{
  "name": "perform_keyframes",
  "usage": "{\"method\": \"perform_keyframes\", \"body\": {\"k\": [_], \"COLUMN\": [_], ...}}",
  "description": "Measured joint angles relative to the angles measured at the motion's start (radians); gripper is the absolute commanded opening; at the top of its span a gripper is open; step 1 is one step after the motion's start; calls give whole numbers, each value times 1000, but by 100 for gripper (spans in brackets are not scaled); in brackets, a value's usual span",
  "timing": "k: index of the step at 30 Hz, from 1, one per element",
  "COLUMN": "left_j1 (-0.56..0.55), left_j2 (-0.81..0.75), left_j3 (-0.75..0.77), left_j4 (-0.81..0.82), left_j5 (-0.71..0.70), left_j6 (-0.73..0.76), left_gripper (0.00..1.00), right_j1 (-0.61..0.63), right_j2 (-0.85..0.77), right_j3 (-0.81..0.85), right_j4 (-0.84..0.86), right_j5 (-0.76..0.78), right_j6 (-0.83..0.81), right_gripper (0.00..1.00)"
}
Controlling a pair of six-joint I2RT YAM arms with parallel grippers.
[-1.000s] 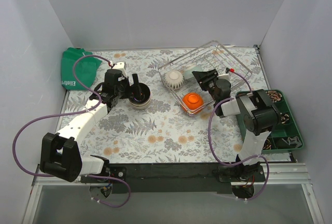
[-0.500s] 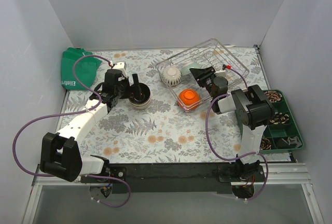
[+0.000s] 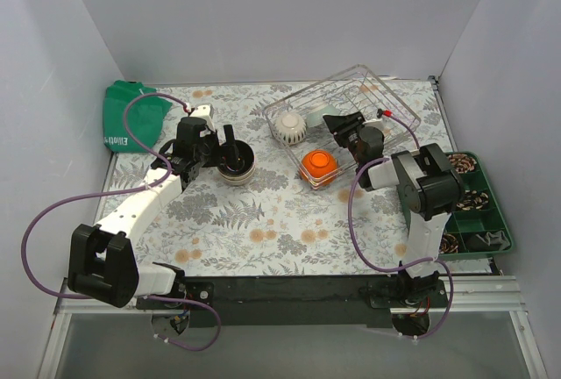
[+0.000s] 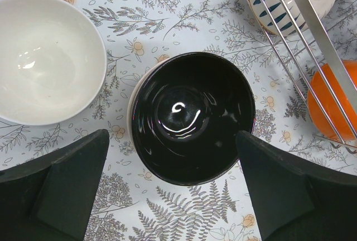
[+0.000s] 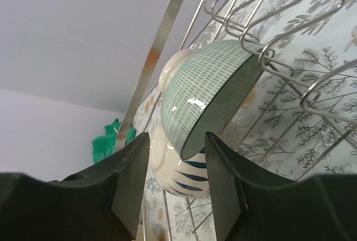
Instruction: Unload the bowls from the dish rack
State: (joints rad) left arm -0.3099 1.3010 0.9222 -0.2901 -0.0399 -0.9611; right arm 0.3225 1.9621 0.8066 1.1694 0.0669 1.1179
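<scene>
big silvery wire dish rack (image 3: 399, 98), right gripper (image 5: 177, 146) lined up inside it
Jaws partly open, straddling the rim of the tilted pale mint green ceramic bowl (image 5: 212, 85) just ahead, nothing pinched yet. I'd close squarely on that rim, then lift clear of the tines. The left gripper (image 4: 172, 136) hangs wide open and empty, glossy black bowl (image 4: 192, 118) right beneath it.

The left arm (image 3: 140, 203) and right arm (image 3: 429, 195) have white links, black joints and looping purple cables (image 3: 35, 221); the left gripper (image 4: 173, 140) has black wedge fingers (image 4: 61, 191).
</scene>
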Motion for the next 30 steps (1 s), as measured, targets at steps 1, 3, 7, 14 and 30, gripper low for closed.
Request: {"method": "perform_keyframes", "body": {"k": [1,3,7,14,30], "left_j1": [0,0,0,0,0], "left_j2": [0,0,0,0,0], "left_j3": [0,0,0,0,0], "left_j4": [0,0,0,0,0], "left_j5": [0,0,0,3,7], "left_j6": [0,0,0,0,0], "left_gripper": [98,98,98,98,98], "right_j1": [0,0,0,0,2], "right_j2": [-2,-2,-2,3,94], "right_j3": [5,24,50,97,172], "right_j4": [-20,-69,-126,-135,-49], "right_j5": [6,16,25,9,-60], "right_j6": [0,0,0,0,38], "right_gripper": [54,54,55,54,15]}}
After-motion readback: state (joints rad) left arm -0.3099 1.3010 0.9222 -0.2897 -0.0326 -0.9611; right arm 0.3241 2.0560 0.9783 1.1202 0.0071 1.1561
